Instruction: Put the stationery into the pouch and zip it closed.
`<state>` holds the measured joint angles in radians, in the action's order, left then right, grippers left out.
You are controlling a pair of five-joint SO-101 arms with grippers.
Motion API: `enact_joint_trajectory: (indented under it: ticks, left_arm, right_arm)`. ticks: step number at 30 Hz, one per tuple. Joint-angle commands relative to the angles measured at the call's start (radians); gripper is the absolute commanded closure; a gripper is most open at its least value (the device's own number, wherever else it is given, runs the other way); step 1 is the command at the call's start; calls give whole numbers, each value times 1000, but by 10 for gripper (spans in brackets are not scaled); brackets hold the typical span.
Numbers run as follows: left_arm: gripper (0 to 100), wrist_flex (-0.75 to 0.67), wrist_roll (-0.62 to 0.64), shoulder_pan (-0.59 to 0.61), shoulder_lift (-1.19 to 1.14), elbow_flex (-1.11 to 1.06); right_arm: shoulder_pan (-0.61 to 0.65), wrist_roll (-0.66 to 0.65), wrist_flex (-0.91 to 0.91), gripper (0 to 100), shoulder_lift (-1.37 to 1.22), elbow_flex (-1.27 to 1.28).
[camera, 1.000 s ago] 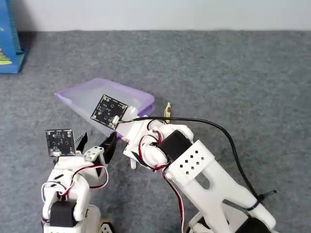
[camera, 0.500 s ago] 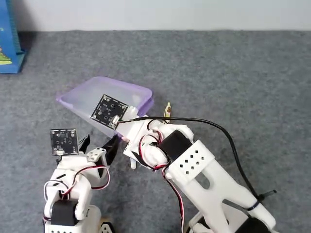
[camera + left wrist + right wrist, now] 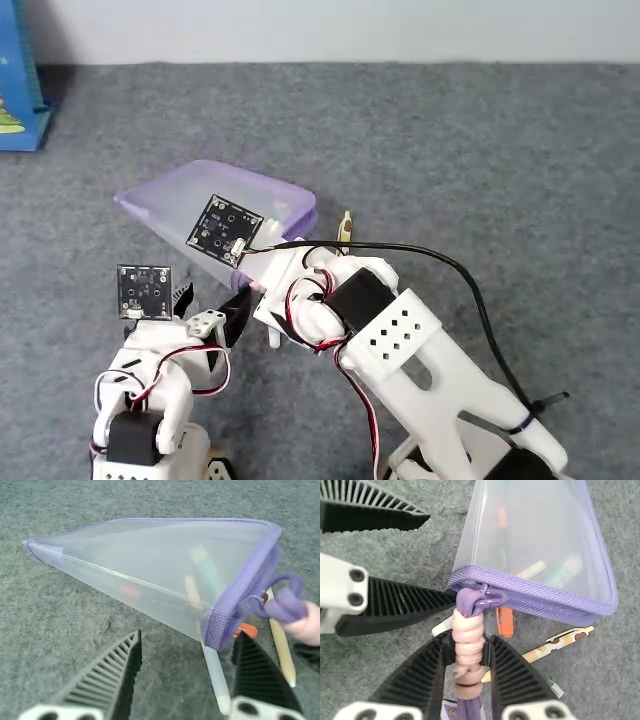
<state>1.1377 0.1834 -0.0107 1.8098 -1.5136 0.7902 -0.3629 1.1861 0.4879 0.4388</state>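
Soft, even light falls from overhead on the grey table (image 3: 480, 140), bright and diffuse. Shadows are faint: a dim patch under the pouch (image 3: 175, 195), a darker one beneath the arms (image 3: 400, 345). The pouch's clear wall carries a pale, milky sheen right across it. The corner beside the blue box (image 3: 18, 75) sits dimmer.

The pouch (image 3: 160, 575) is frosted, translucent plastic mesh edged in woven purple cloth. Its zip pull (image 3: 467, 630) looks like smooth pink rubber on purple cloth cord. The left gripper (image 3: 190, 636) and right gripper (image 3: 468, 647) have matt black ribbed plastic fingers. The table (image 3: 480, 130) has a rough grey carpet-like cover.
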Motion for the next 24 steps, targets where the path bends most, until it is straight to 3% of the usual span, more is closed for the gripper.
enact_joint_trajectory:
  ticks: [1, 9, 19, 24]
  left_arm:
    - [717, -8, -11, 37, 14, 54]
    - [810, -166, -14, 74, 14, -21]
    - [982, -170, -15, 77, 14, -19]
    - [987, -167, -17, 83, 14, -18]
  right_arm:
    - [8, 9, 10, 990, 39, -12]
    - [59, 9, 45, 990, 51, -15]
    - [54, 9, 111, 990, 213, -6]
    - [30, 3, 102, 990, 266, 64]
